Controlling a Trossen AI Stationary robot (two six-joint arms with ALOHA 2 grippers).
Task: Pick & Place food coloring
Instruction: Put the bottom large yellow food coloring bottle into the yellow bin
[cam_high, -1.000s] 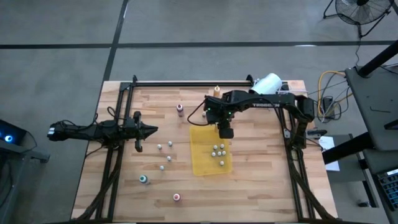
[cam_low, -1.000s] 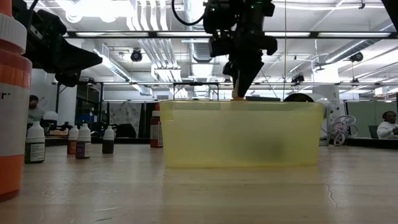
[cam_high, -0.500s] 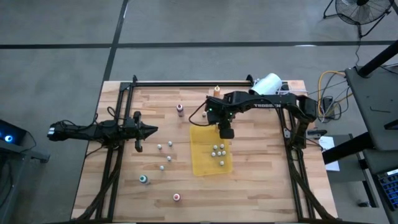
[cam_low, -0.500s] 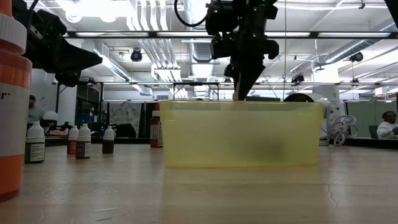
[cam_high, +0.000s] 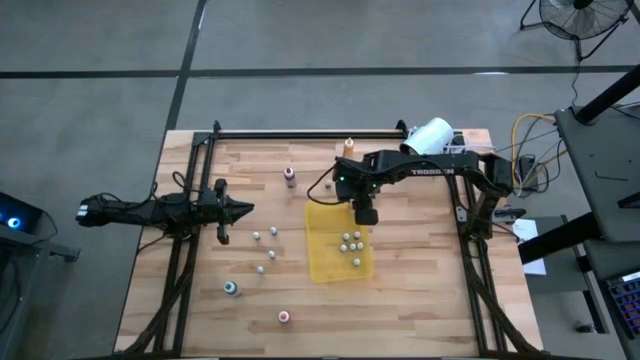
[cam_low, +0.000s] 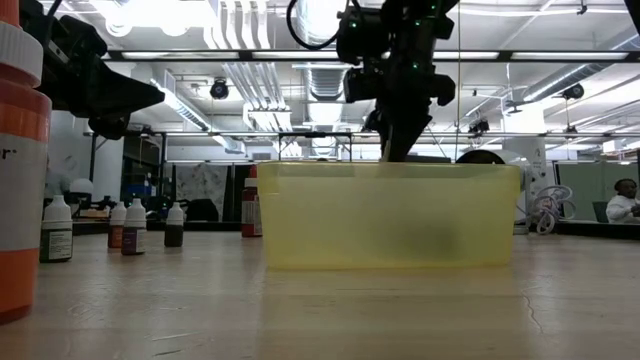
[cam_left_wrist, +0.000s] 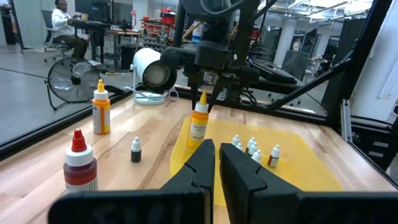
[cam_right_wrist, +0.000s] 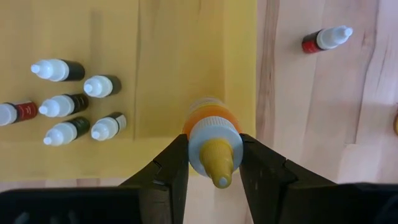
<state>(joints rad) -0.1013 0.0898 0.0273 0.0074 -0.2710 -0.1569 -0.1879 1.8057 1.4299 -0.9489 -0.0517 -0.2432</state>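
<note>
Food coloring bottles stand scattered on the wooden table around a yellow tray, and one of them, a yellow-tipped bottle, is clamped at its white collar between the right gripper's two fingers, upright at the far edge of the tray.

Nearest on the table, well short of the tray, stand a pink-topped bottle and a teal-topped bottle. Farther in, left of the tray, a few small white-capped bottles stand apart from each other. Inside the tray a cluster of small bottles stands near its right side.

The left gripper waits left of the tray, above the table, its fingers nearly together with only a narrow slit between them and nothing held.

Beyond the tray stand a maroon-topped bottle and an orange-topped bottle, and a white cylinder lies at the table's far edge.
</note>
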